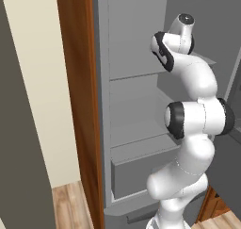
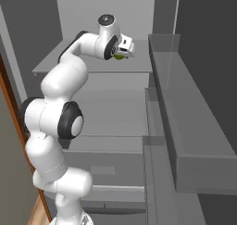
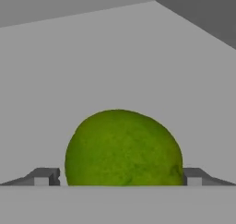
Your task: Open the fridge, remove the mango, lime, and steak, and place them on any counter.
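Observation:
The fridge stands open, and my arm reaches deep onto its upper shelf. A yellow-green, slightly oval fruit that I take for the mango lies on that shelf, and it also peeks out as a green patch under the hand in the right base view. My gripper is open, with one fingertip on each side of the mango, very close to its skin. The lime, the steak and the counter are out of view.
The open fridge door with its shelf bins stands close on the right. A reddish-brown wood panel frames the fridge on the left. Lower grey shelves and a drawer lie below my arm.

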Available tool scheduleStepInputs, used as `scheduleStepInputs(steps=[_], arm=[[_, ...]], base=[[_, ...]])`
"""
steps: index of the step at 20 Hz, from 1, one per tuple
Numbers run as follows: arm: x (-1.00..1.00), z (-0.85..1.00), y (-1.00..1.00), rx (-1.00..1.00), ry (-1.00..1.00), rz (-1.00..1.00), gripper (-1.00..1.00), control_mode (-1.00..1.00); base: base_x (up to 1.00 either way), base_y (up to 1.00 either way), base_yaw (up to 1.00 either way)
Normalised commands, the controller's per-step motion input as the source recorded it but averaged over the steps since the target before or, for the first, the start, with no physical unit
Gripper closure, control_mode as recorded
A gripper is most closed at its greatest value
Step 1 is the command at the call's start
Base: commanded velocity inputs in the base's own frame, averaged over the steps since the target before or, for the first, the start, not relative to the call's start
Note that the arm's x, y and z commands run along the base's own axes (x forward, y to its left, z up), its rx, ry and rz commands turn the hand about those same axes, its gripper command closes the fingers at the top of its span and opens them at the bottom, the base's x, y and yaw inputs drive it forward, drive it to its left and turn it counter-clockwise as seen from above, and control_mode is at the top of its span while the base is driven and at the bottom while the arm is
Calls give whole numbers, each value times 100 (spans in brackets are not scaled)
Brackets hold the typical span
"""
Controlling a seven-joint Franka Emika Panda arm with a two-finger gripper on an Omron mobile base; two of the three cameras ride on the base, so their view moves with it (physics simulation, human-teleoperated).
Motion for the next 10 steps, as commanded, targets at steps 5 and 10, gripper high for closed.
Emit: scheduleStepInputs(steps=[5,10], arm=[[21,-3,-3,0,1,1,-100,-100],[-16,-29,-19,0,10,0,100,-100]], base=[[0,0,0],[0,0,0]])
